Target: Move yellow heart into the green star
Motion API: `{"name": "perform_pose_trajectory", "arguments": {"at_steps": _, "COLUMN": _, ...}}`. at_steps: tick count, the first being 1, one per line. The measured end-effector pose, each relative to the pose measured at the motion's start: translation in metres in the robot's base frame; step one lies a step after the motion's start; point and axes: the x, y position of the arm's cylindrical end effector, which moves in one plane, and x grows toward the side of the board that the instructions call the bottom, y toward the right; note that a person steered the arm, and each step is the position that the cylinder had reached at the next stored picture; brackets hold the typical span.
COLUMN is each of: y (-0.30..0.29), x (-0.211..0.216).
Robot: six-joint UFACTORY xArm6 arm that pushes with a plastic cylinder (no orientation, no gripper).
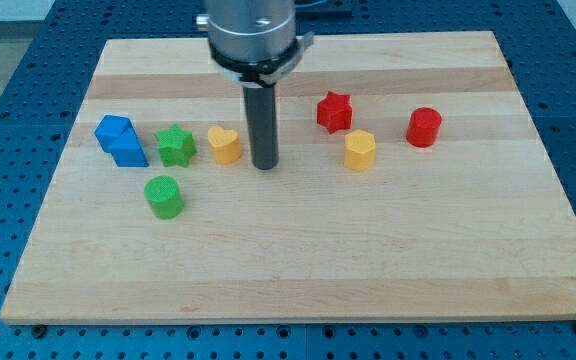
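The yellow heart lies on the wooden board left of centre. The green star sits just to its left, with a small gap between them. My tip stands on the board just right of the yellow heart, close to it but apart from it. The rod rises straight up to the arm at the view's top.
A blue block lies left of the green star. A green cylinder lies below the star. A red star, a yellow hexagon block and a red cylinder lie to the right. The wooden board ends on all sides.
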Motion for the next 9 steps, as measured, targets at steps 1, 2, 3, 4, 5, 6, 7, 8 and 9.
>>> {"name": "perform_pose_trajectory", "arguments": {"at_steps": 1, "y": -0.026, "x": 0.000}}
{"name": "perform_pose_trajectory", "arguments": {"at_steps": 2, "y": -0.035, "x": 0.000}}
{"name": "perform_pose_trajectory", "arguments": {"at_steps": 3, "y": -0.014, "x": 0.010}}
{"name": "perform_pose_trajectory", "arguments": {"at_steps": 4, "y": 0.001, "x": -0.015}}
{"name": "perform_pose_trajectory", "arguments": {"at_steps": 5, "y": -0.003, "x": -0.027}}
{"name": "perform_pose_trajectory", "arguments": {"at_steps": 6, "y": -0.011, "x": -0.027}}
{"name": "perform_pose_trajectory", "arguments": {"at_steps": 7, "y": -0.025, "x": -0.027}}
{"name": "perform_pose_trajectory", "arguments": {"at_steps": 8, "y": -0.044, "x": -0.027}}
{"name": "perform_pose_trajectory", "arguments": {"at_steps": 9, "y": -0.062, "x": -0.027}}
